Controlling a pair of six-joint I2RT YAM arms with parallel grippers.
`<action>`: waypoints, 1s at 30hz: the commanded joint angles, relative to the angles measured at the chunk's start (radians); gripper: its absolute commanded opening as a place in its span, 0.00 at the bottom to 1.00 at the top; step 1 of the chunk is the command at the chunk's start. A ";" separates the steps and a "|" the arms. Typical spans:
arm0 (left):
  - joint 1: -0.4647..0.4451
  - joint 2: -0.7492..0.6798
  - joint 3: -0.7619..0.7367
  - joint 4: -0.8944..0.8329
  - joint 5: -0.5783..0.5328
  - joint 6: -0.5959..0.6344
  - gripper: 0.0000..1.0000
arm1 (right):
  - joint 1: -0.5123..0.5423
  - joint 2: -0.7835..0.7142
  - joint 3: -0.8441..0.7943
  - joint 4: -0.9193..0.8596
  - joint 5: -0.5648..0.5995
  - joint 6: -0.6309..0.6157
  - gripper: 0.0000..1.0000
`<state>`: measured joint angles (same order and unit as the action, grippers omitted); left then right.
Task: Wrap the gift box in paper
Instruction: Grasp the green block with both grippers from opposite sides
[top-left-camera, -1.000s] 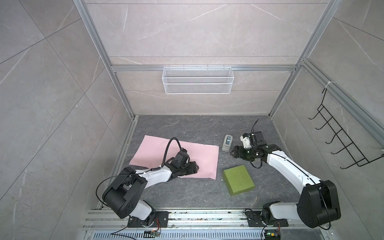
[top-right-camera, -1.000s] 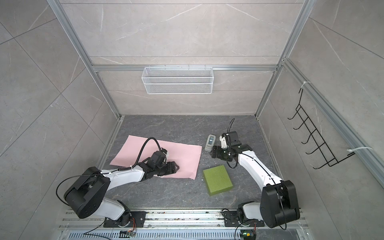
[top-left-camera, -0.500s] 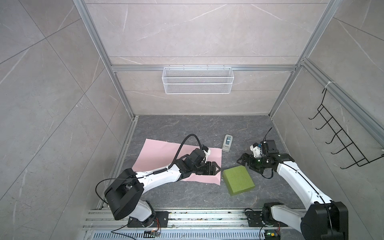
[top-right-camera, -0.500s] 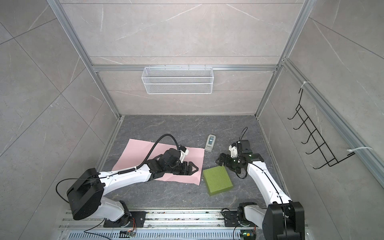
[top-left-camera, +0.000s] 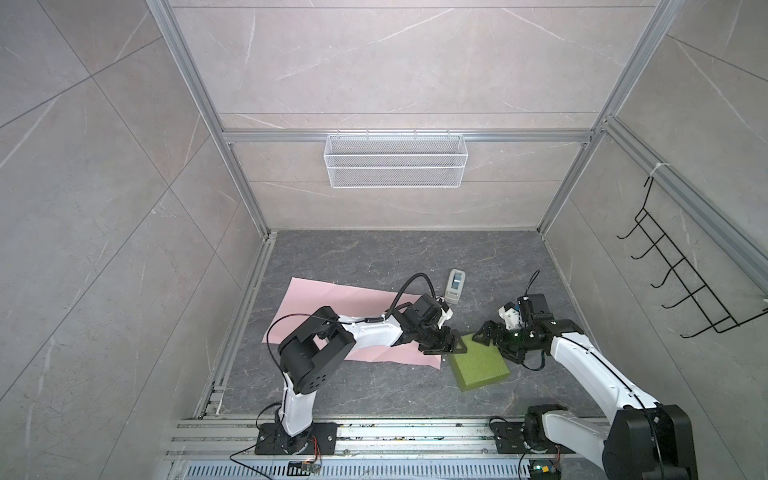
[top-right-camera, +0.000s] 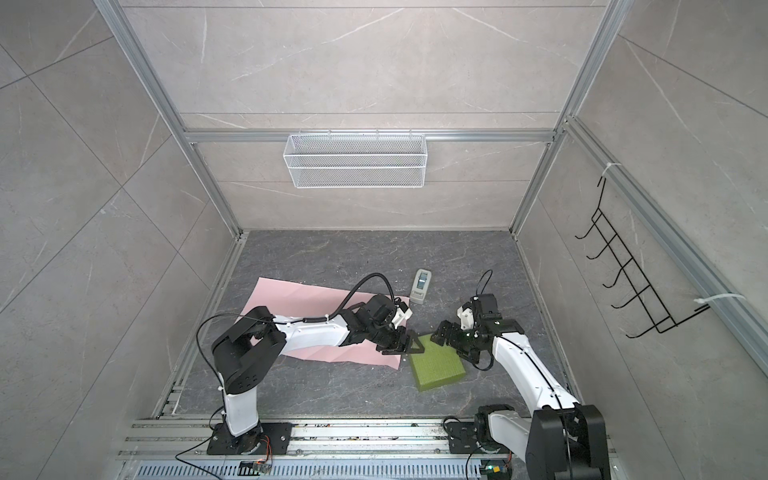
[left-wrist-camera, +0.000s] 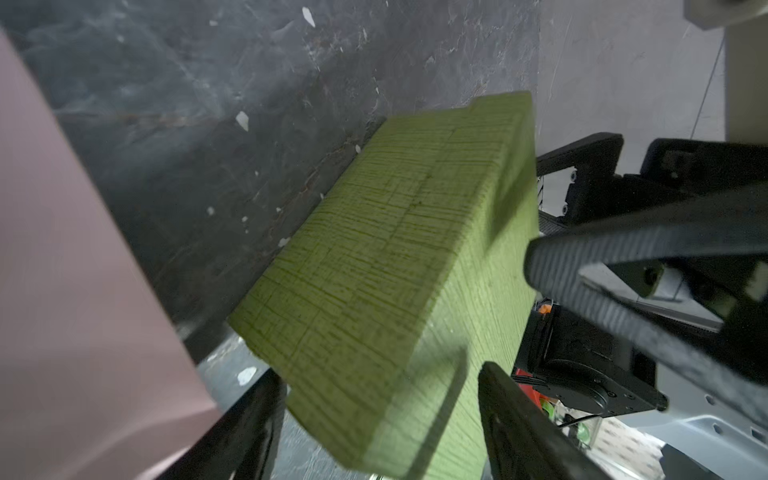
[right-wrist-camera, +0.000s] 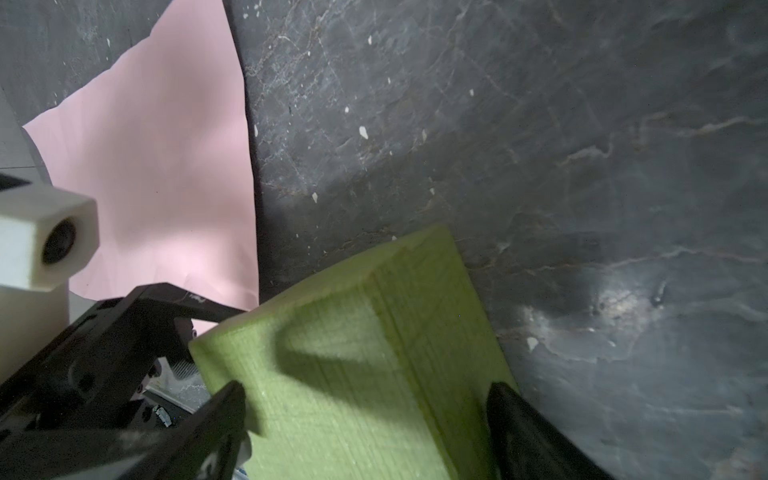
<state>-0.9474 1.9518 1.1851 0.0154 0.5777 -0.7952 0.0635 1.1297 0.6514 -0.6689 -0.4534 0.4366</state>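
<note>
One gift box (top-left-camera: 480, 365) lies flat on the bare counter (top-left-camera: 374, 257), just beside the near corner of the single pink paper sheet (top-left-camera: 345, 299) and not yet on it. One tape dispenser (top-left-camera: 455, 286) stands behind. The left gripper (top-left-camera: 446, 345) and the right gripper (top-left-camera: 494, 338) both have their fingers spread astride the box's far edge; contact cannot be told. The box looks rigid and light, and its textured faces should grip well, so clamping across its thin sides seems best. The paper looks limp and easily creased.
</note>
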 joint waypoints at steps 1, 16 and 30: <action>0.052 0.046 0.068 0.079 0.031 -0.035 0.69 | -0.007 -0.004 -0.017 0.091 -0.027 0.034 0.91; 0.145 0.051 0.094 0.090 -0.018 -0.039 0.78 | -0.099 0.157 -0.005 0.254 -0.092 0.012 0.92; 0.094 -0.024 0.052 0.067 -0.017 -0.003 0.85 | -0.100 0.072 -0.028 0.182 -0.091 -0.014 0.91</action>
<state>-0.8574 2.0071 1.2316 0.0868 0.5575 -0.8246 -0.0341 1.2293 0.5911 -0.4236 -0.5762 0.4618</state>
